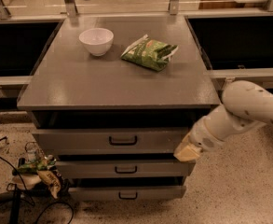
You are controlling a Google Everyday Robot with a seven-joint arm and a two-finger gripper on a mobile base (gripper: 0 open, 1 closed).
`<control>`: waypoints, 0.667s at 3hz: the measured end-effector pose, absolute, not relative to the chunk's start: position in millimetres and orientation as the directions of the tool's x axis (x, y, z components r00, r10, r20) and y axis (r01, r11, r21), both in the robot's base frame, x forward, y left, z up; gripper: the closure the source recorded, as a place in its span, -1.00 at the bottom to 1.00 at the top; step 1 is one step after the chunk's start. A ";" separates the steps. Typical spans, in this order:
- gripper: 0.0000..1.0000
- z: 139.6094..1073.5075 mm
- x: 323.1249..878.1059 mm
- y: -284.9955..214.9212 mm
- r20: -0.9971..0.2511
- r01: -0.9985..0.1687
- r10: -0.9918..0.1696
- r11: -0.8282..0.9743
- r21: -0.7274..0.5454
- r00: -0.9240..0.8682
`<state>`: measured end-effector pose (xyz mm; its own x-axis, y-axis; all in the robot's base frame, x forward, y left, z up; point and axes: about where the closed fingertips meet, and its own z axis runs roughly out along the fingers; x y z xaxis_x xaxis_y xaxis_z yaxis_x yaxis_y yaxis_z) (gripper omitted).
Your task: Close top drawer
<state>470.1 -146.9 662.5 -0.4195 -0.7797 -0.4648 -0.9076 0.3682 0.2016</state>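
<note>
The top drawer (80, 140) is a wide grey drawer with a black bar handle (123, 141). It stands pulled out a little, with a dark gap under the cabinet top. My white arm reaches in from the right. The gripper (187, 152) is moving in front of the right end of the drawer's front panel. Its fingers are bunched together at a tan tip.
A white bowl (96, 40) and a green snack bag (149, 53) lie on the grey cabinet top (112, 83). Two smaller drawers (119, 170) sit below the top one. Cables and clutter (38, 169) lie on the floor at the left.
</note>
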 end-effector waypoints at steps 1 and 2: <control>1.00 663.8 430.2 -182.0 -0.471 -0.890 -0.756 0.393 0.230 -0.455; 0.62 663.6 427.7 -186.4 -0.472 -0.888 -0.752 0.399 0.230 -0.460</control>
